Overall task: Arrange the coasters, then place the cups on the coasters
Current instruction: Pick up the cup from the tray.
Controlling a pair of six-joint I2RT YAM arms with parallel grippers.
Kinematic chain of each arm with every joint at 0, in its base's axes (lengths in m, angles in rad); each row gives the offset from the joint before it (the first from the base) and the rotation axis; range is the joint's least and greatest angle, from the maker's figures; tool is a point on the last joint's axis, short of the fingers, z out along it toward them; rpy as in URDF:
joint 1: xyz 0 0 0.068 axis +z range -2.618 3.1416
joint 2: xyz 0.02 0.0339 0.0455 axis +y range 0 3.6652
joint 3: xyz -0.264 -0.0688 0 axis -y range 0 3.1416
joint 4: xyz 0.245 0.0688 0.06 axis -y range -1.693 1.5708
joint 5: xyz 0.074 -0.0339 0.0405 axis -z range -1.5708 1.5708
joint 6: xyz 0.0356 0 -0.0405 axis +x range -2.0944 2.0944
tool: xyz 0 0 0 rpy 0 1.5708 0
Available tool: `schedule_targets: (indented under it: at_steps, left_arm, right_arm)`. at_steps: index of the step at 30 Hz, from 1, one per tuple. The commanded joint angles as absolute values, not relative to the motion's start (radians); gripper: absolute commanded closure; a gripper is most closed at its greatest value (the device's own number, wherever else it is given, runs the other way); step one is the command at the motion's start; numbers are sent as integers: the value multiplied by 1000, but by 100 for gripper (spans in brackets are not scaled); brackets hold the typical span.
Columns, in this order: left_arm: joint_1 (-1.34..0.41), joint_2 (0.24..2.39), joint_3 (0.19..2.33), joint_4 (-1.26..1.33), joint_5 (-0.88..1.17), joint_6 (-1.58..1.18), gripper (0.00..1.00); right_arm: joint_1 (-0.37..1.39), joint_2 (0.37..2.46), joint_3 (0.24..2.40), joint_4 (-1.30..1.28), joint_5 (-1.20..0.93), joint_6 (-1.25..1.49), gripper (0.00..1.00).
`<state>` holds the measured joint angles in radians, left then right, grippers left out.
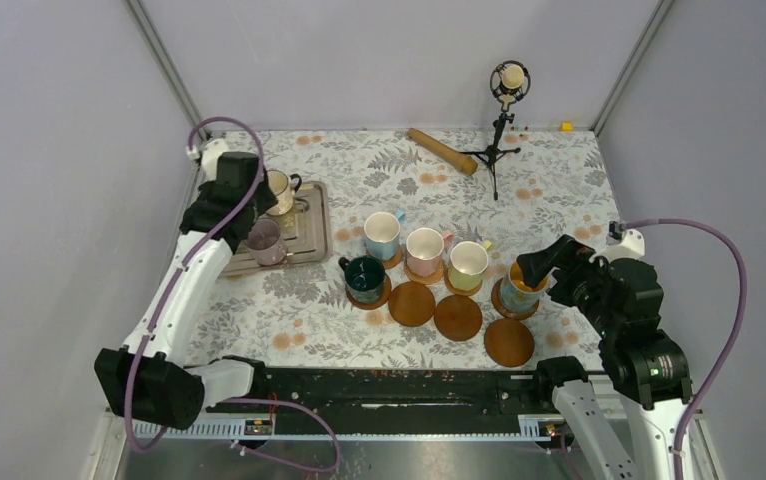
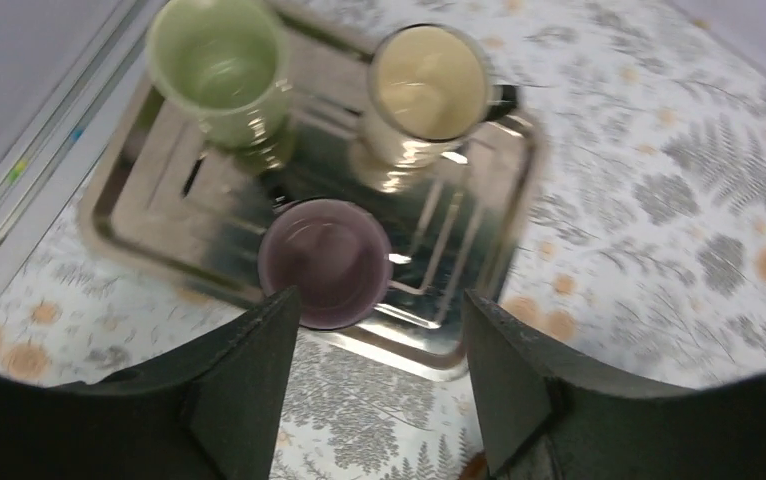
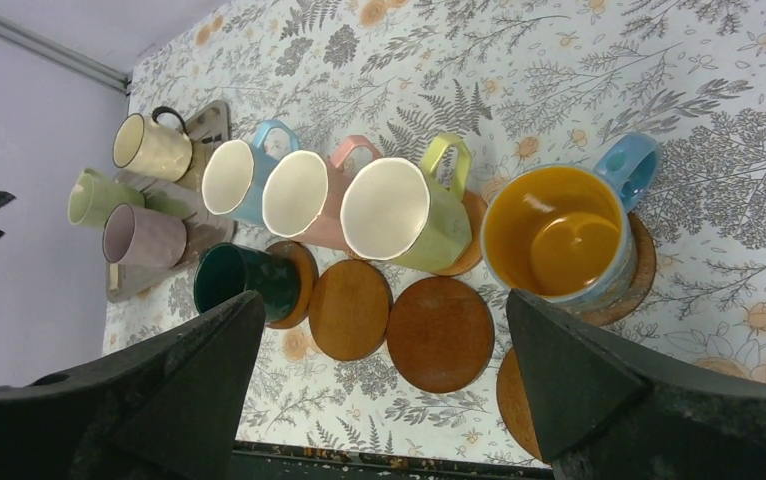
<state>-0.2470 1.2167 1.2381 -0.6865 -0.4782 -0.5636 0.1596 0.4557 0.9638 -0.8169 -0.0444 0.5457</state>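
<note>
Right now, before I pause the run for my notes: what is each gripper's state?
Left gripper: open, holding nothing, mauve cup just ahead of it.
Right gripper: open wide, holding nothing.

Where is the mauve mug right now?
The mauve mug stands on the metal tray at far left in the top view, in front of the light green mug and cream mug, under the open left tool.
</note>
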Motion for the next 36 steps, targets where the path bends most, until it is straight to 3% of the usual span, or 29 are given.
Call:
schedule_targets:
  at_steps: [1,6,22,31,36]
  left_arm:
    - [-108,1164,1136,-666,-436,-728,40]
    - [-10,1234,1053,-680,-340,-825,43]
    - [25,1366,944,-573,-309,-832,51]
    - [27,1417,962,-575,-280,-812,69]
    - [28,1416,977,-597,-298,-794,86]
  right_arm:
    - [166,470,957,-747,-93,528,1]
    - [166,476,956,-742,-93,518,1]
    - [166,482,957,-741,-81,508,0]
    - [166,469,963,-741,-79,512,1]
    - [167,463,965,-745,-74,511,1]
